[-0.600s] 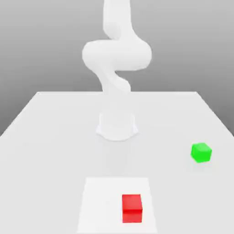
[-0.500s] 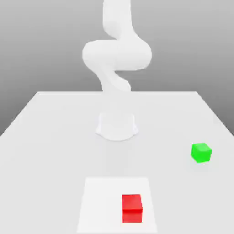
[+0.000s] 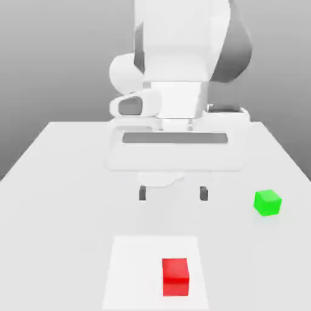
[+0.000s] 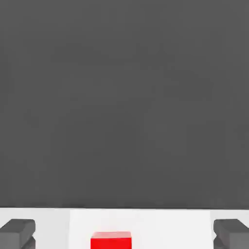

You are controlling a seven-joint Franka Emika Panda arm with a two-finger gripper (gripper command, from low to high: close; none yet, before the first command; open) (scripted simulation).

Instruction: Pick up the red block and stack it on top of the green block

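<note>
table (image 3: 54,182) – open surface all round | arm (image 3: 182,54) – over centre | gripper (image 3: 172,194) – fingers spread wide, nothing held, above table | red block (image 3: 175,277) – near front edge, on pale patch (image 3: 133,267) | green block (image 3: 267,202) – near right edge, apart

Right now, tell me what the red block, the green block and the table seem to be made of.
Red block: plain matte solid, perhaps plastic or painted wood; flat colour, no glare. Green block: same matte look, same guess. Table: smooth pale matte surface, no grain; material unclear.

Red block (image 4: 111,240) (hand view) seemingly cut off by edge.
</note>
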